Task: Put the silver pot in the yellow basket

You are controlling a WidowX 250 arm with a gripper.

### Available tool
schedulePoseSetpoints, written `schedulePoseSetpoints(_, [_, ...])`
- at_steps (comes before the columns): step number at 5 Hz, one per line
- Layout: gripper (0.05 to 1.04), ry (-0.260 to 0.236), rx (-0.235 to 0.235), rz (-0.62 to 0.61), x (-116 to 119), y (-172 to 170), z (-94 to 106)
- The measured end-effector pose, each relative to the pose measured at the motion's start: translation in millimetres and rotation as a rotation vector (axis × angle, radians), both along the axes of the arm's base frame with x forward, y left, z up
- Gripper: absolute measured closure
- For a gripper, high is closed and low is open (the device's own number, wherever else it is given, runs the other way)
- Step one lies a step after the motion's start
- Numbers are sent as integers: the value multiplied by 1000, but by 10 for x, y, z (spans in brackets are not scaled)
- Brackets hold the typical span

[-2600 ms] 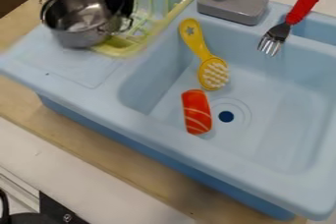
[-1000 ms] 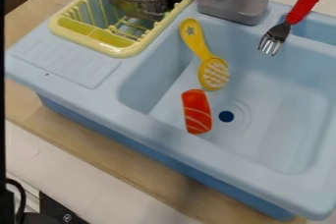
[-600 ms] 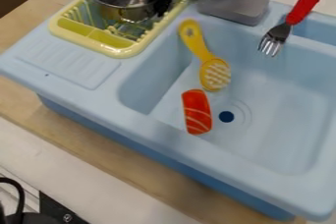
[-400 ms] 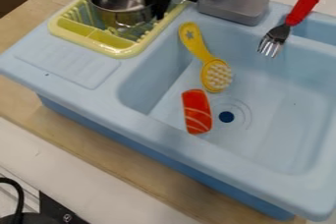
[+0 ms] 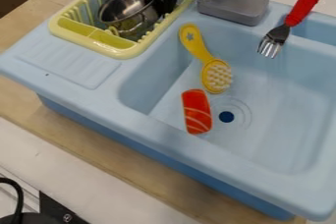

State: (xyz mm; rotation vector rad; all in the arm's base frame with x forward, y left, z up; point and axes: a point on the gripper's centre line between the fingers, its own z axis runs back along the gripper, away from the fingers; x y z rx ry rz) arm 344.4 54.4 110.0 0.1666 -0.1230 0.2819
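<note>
One silver pot (image 5: 123, 6) tilted in one basket (image 5: 119, 52), one gripper (image 5: 164, 3), open or closed unclear

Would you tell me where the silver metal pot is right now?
In the camera view, the silver metal pot is at the upper left, tilted inside the yellow plastic basket, right by the black gripper.

Blue sink (image 5: 131, 121), brush (image 5: 215, 74) (bristles up), fork (image 5: 287, 25), faucet (image 5: 233, 8)
</note>
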Motion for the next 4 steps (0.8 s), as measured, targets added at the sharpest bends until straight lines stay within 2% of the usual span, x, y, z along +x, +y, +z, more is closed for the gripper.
schedulePoseSetpoints(2, [189, -63, -18, 24, -31, 95, 85])
schedulePoseSetpoints(3, [91, -82, -92, 45, -49, 13, 152])
schedulePoseSetpoints(4, [90, -107, -141, 65, -40, -51, 202])
